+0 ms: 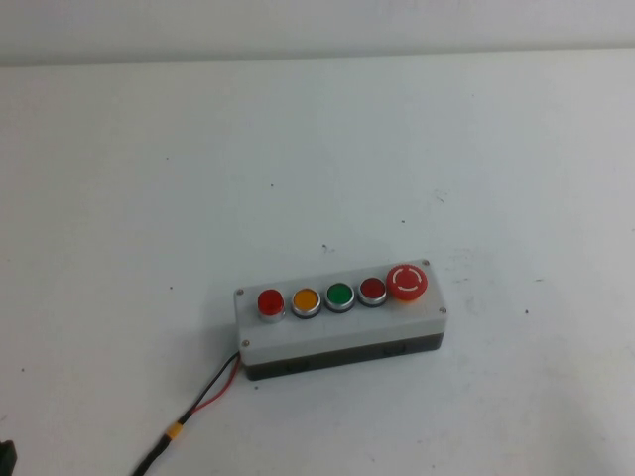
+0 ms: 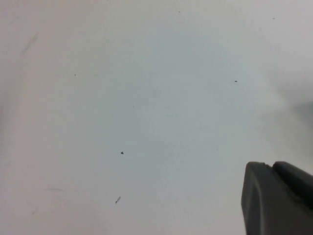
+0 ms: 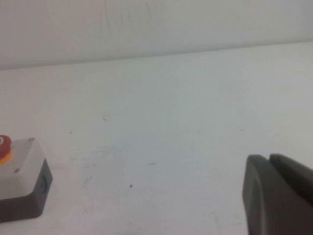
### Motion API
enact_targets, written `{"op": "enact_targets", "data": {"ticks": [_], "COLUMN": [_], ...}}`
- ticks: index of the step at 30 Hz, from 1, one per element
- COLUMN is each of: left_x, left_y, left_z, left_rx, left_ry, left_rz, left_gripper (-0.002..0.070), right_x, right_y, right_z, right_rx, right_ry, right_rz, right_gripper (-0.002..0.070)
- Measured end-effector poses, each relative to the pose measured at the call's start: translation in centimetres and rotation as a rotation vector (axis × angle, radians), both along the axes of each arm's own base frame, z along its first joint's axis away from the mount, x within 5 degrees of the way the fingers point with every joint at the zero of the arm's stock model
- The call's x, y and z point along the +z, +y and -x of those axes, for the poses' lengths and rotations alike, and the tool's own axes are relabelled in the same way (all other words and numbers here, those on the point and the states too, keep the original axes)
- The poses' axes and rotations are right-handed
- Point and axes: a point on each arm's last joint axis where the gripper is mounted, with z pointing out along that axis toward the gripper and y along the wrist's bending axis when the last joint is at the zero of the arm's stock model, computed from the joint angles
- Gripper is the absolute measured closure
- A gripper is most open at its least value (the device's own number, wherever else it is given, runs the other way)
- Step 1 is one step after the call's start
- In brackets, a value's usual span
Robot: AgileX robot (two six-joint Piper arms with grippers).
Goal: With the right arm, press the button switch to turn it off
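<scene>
The button switch [image 1: 270, 302], small, round and bright red with a silver rim, is the leftmost of five buttons on a light-grey box [image 1: 337, 335] near the table's middle in the high view. Only the tip of my left gripper reaches into the high view. My right gripper [image 3: 268, 157] shows only in the right wrist view, fingers together and empty, off to the box's right and apart from it. That view shows just the box's end [image 3: 24, 176] and a sliver of the mushroom button [image 3: 4, 143]. My left gripper [image 2: 271, 166] is shut and empty over bare table.
On the box, right of the bright-red button, are an orange button [image 1: 306, 299], a green one [image 1: 340, 295], a maroon one [image 1: 373, 289] and a large red mushroom button [image 1: 407, 282]. A red-and-black cable [image 1: 203, 402] runs from the box's left end toward the table's front edge.
</scene>
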Motion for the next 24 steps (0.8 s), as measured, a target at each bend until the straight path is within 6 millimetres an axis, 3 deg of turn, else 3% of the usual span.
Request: {"op": "enact_targets", "data": {"ticks": [24], "left_x": [0.0], "left_y": [0.0], "left_z": [0.0], "left_rx": [0.000], "left_ry": [-0.001], "left_rz": [0.000], "left_gripper": [0.0677], "right_x": [-1.5], "right_y": [0.2], "right_z": [0.3], "right_rx": [0.008], "right_ry": [0.153], "right_rz": [0.117], "right_gripper": [0.0692]}}
